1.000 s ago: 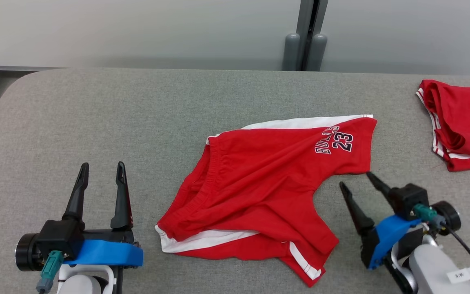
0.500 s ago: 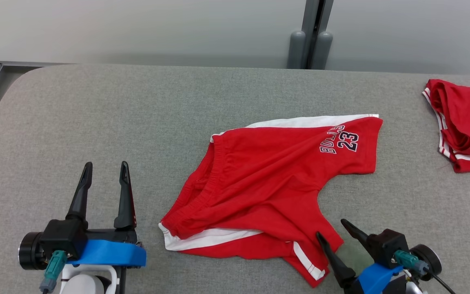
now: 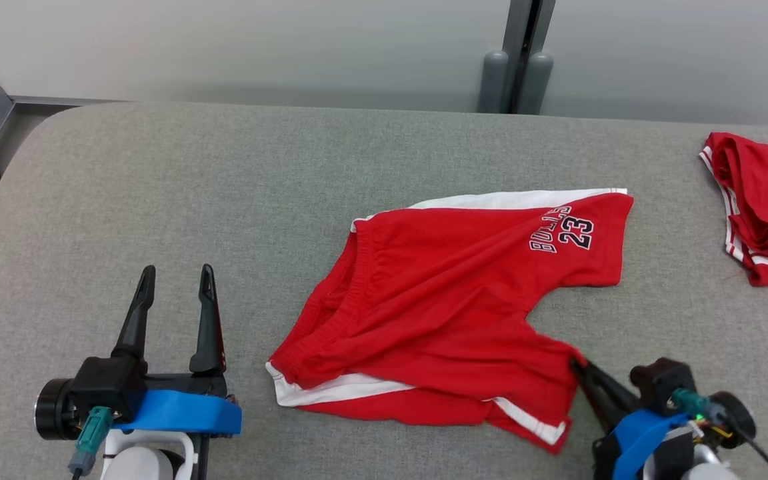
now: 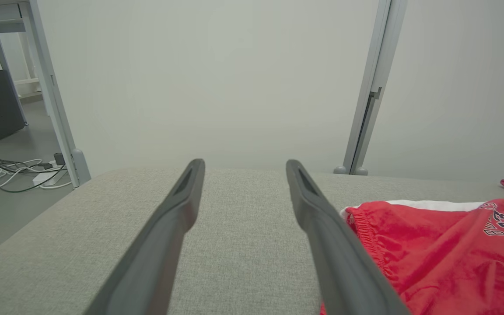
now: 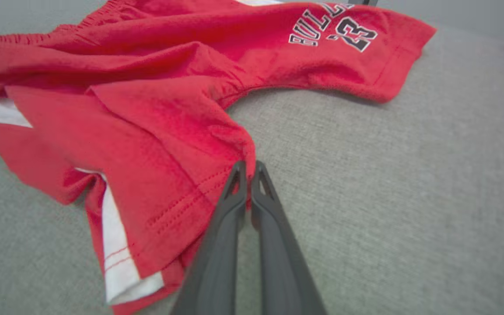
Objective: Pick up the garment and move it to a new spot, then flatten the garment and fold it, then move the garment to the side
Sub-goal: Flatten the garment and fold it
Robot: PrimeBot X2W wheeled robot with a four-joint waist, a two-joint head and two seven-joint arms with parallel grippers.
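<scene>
Your grey fabric-covered counter (image 3: 157, 200) runs the whole width of the head view, with a pale wall and a grey upright post (image 3: 523, 60) behind its far edge. The red shorts (image 3: 451, 300) lie rumpled a little right of the counter's middle, with the elastic waistband turned toward your left side and the two legs spreading toward your right. The far leg lies flat, while the near leg is creased and bunched where it runs toward the near edge. A second red garment (image 3: 767, 207) with white trim lies folded at the far right edge of the counter, well apart from the shorts. Your left tool (image 3: 178, 269) is held well above bare counter near the waistband, its two dark fingers spread wide and touching no cloth. Your right tool (image 5: 246, 165) is at the near right, fingers pressed together and pinching the hem at the inner corner of the near leg; in the right wrist view a sliver of red cloth shows between the tips. White side stripes (image 3: 357, 387) edge the shorts along the far side and the near leg. The "BULLS 23" print (image 3: 563, 230) sits on the far leg near its hem.
</scene>
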